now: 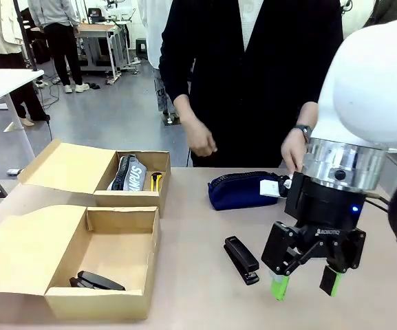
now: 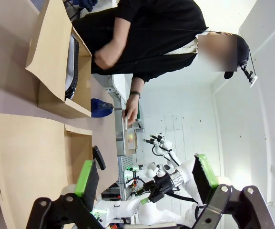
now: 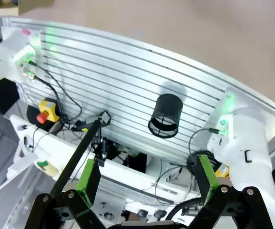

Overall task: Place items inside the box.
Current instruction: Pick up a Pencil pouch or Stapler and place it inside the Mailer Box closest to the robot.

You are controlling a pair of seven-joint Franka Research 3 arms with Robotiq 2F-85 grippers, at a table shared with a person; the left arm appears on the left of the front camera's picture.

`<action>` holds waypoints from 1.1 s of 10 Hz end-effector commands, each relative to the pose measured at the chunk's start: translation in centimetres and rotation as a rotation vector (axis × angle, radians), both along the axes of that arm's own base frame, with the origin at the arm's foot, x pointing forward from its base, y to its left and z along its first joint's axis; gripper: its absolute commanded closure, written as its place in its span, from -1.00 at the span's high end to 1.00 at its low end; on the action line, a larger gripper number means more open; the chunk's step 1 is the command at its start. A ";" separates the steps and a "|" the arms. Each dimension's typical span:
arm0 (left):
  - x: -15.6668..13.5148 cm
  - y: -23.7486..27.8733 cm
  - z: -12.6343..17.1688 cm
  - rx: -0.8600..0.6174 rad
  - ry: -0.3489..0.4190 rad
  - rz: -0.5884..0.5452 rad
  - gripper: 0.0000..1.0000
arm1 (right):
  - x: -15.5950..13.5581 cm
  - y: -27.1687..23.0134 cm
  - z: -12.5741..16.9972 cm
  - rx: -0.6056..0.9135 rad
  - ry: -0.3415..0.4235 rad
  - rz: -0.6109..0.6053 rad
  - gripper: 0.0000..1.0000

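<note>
While spread empty, left end effector (image 2: 147, 174) and right end effector (image 1: 305, 283) by tan tabletop (image 1: 191, 227), workshop (image 1: 115, 117) beyond.

The left pincer (image 2: 146, 171) stands wide and empty, open cardboard box (image 2: 32, 162) and black stapler (image 2: 99, 157) beyond.

I read white capitals "MPUS" running lengthwise on the grey zip pouch (image 1: 131, 173), which lies in the open cardboard box (image 1: 131, 199) near the far left edge of the table (image 1: 198, 292). I cannot make out any letters before them. The small white print on the black body of my right gripper (image 1: 305, 283) reads "ROBOTIQ".
</note>
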State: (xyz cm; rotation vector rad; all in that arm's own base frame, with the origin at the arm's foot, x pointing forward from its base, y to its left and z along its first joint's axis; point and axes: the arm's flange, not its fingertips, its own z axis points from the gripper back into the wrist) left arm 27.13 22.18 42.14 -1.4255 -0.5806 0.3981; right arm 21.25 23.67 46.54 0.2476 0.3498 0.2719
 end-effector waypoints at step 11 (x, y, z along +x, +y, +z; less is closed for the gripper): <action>-0.2 -0.2 -0.1 0.007 -0.020 -0.007 1.00 | 8.1 -38.8 -6.5 1.135 -0.041 -0.758 1.00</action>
